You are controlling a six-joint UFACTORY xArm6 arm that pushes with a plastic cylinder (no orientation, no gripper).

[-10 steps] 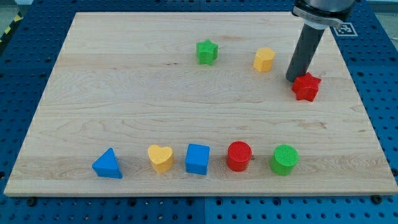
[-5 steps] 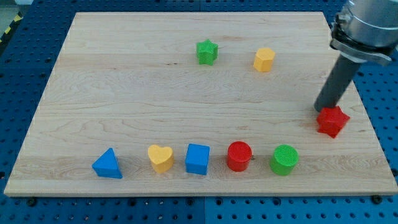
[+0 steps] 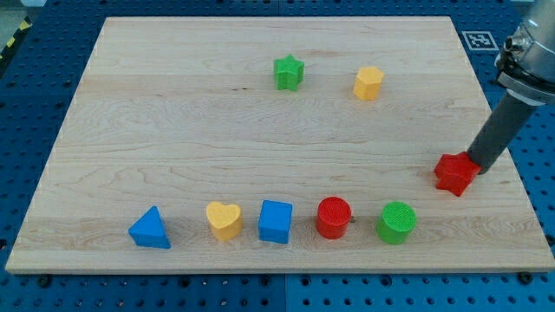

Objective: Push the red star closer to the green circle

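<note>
The red star [image 3: 455, 173] lies near the board's right edge, up and to the right of the green circle [image 3: 397, 222]. My tip [image 3: 478, 168] touches the star's right side; the dark rod leans up to the view's right. The green circle sits in the bottom row, at its right end.
The bottom row holds a blue triangle [image 3: 150, 228], a yellow heart [image 3: 225, 219], a blue cube [image 3: 276, 221] and a red circle [image 3: 334, 217]. A green star [image 3: 289, 72] and a yellow block [image 3: 368, 83] lie near the top. The board's right edge [image 3: 512, 182] is close to the star.
The red star moved down and right from near the yellow block, then slightly left. My tip went from the star's upper left to its right side.
</note>
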